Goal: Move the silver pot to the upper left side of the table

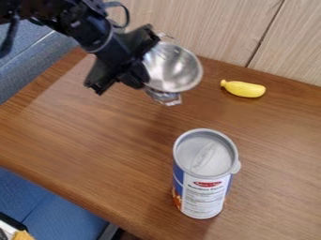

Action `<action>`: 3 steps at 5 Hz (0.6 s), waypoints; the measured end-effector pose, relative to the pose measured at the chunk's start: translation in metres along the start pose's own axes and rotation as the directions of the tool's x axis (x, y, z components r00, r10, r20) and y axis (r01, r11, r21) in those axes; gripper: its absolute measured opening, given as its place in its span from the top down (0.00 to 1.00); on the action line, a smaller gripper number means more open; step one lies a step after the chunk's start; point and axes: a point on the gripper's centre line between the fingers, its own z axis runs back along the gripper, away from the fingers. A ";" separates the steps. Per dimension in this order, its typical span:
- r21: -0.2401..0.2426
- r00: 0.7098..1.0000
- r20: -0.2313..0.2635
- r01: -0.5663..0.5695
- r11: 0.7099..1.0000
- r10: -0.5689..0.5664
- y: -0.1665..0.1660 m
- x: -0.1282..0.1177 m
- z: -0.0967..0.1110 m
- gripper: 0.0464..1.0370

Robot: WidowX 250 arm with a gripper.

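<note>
The black gripper (162,68) hangs over the back of the table, left of centre, and is shut on the silver pot (177,69). Held above the tabletop, the pot is tilted on its side, with its round, shiny opening turned to the camera. Part of the pot's left side is hidden behind the gripper. The wooden table (94,136) extends below and to the left of them.
A yellow toy banana (246,89) lies at the back right. A tall can with a grey lid (205,157) stands upright front right of the pot. Behind the table is a wood-panel wall (213,28); blue seating (25,61) borders its left side.
</note>
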 end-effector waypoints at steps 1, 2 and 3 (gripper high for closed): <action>0.047 0.996 0.042 -0.075 0.996 0.073 0.014 0.012 -0.010 0.98; 0.100 0.990 0.068 -0.132 0.986 0.126 0.027 0.016 -0.020 0.98; 0.145 0.983 0.084 -0.176 0.974 0.165 0.032 0.012 -0.031 0.98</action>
